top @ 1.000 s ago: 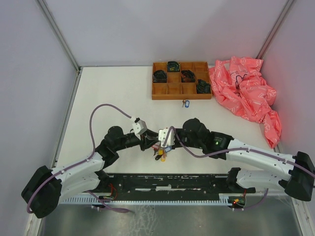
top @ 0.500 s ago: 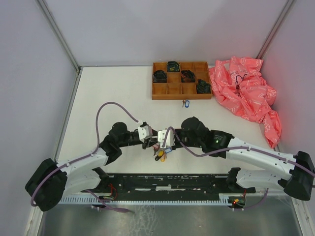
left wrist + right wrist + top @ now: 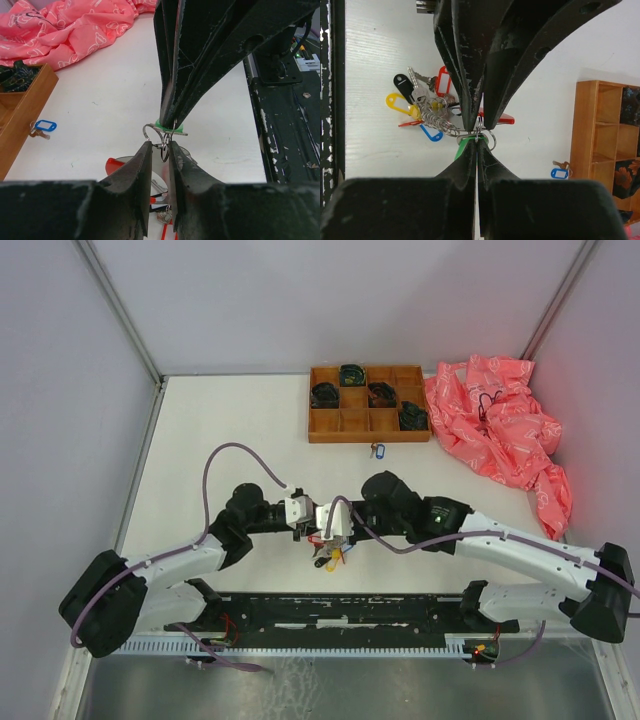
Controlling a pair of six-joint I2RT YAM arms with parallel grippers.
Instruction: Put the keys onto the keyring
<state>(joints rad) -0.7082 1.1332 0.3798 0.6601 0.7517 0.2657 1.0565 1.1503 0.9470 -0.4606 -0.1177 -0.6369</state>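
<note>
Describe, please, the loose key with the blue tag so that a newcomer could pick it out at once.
Start at the brown wooden tray at the far side of the table, left of the crumpled pink cloth. Just in front of the tray's near edge, slightly right of its middle, lies a small key with a blue tag. It lies alone on the bare table, apart from the bunch of coloured tags between the two arms.

One keyring point(image 3: 485, 136), one wooden tray point(image 3: 365, 403)
</note>
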